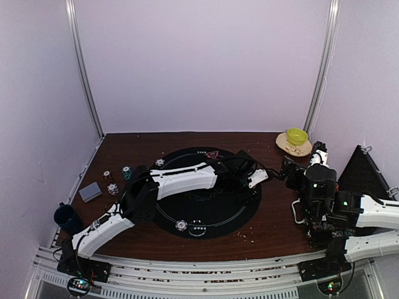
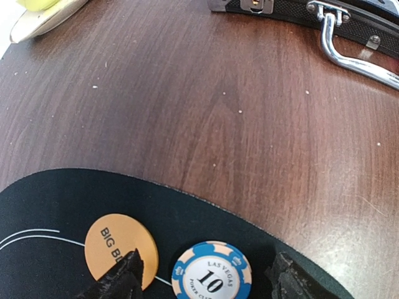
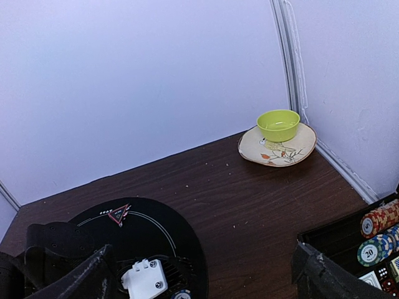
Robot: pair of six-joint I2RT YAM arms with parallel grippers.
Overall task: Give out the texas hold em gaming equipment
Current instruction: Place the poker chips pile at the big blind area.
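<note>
Two pincers are in view, both with jaws apart and neither holding anything.

Left pincer (image 2: 207, 258): it reaches across the black round mat (image 1: 232, 212) to the mat's right edge. Its fingers (image 2: 121, 280) stand moderately apart. A blue chip (image 2: 212, 277) marked "10" lies flat on the mat between them, clear of both fingers. An orange disc (image 2: 115, 240) lies flat just beside the chip, with one fingertip overlapping its edge; whether it touches cannot be told.

Right pincer (image 3: 202, 252): it hangs over the right side of the table (image 1: 274, 218), jaws spread wide, with bare wood between them.

Other task items:
- Red triangle marker (image 1: 212, 154) lies at the far edge of the mat.
- One chip (image 1: 181, 225) lies at the near edge of the mat, another (image 1: 160, 162) at its far-left rim.
- A small group of chips (image 1: 113, 189) sits near the table's left edge, with a grey deck of cards (image 1: 90, 191) just beside them.
- An open black case (image 1: 365, 171) stands at the right edge of the table; the right wrist view shows stacked chips (image 3: 377, 218) inside it.

Other items: a yellow-green bowl (image 1: 297, 136) rests on a plate (image 1: 285, 147) in the far right corner; a dark blue mug (image 1: 65, 218) stands by the near left corner.
</note>
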